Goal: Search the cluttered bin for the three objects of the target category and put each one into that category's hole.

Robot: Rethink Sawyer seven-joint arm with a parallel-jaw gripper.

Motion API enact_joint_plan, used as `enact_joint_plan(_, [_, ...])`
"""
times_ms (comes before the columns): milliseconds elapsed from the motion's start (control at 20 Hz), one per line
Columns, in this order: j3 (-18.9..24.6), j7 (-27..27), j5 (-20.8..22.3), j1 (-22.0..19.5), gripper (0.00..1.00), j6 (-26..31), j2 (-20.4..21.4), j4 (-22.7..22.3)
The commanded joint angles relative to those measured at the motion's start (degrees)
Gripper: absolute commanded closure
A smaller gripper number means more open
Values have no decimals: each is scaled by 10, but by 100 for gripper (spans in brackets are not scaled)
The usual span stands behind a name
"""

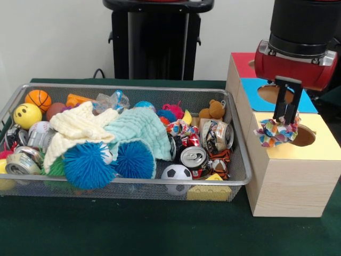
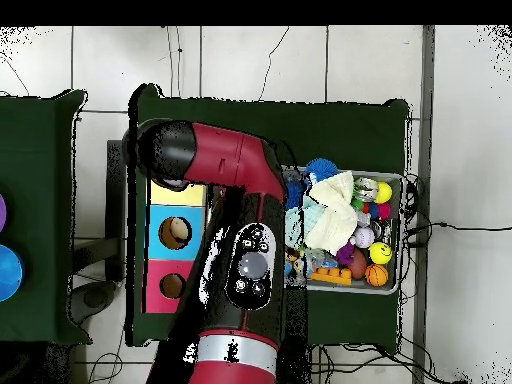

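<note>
My gripper (image 1: 285,120) is shut on a patched fabric bundle (image 1: 276,132) and holds it just above the yellow-faced box (image 1: 319,152), at the left edge of its round dark hole (image 1: 305,136). The wire mesh bin (image 1: 133,88) lies to the left, full of clutter. Another patched bundle (image 1: 179,128) shows in the bin beside the cans. In the overhead view the arm (image 2: 240,200) covers the gripper and most of the yellow box (image 2: 180,193); the bin (image 2: 397,180) lies to its right.
Behind the yellow box stand a blue-faced box (image 1: 266,92) and a red-faced box (image 1: 242,61). The bin holds blue spiky balls (image 1: 88,164), cream and mint cloths (image 1: 133,130), cans (image 1: 194,157), a teddy bear (image 1: 214,110), a soccer ball (image 1: 176,172) and a basketball (image 1: 38,98).
</note>
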State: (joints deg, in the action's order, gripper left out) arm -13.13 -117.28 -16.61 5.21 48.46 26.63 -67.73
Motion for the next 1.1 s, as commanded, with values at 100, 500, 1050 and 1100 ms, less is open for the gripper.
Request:
enact_joint_plan(100, [56, -75, -13, 8, 100, 39, 20, -63])
enact_joint_plan(500, [43, -144, -44, 49, 100, -7, 30, -110])
enact_joint_plan(1050, [30, -153, -67, 67, 100, -39, 8, -113])
enact_joint_plan(1100, [28, -153, -68, 67, 100, -40, 6, -112])
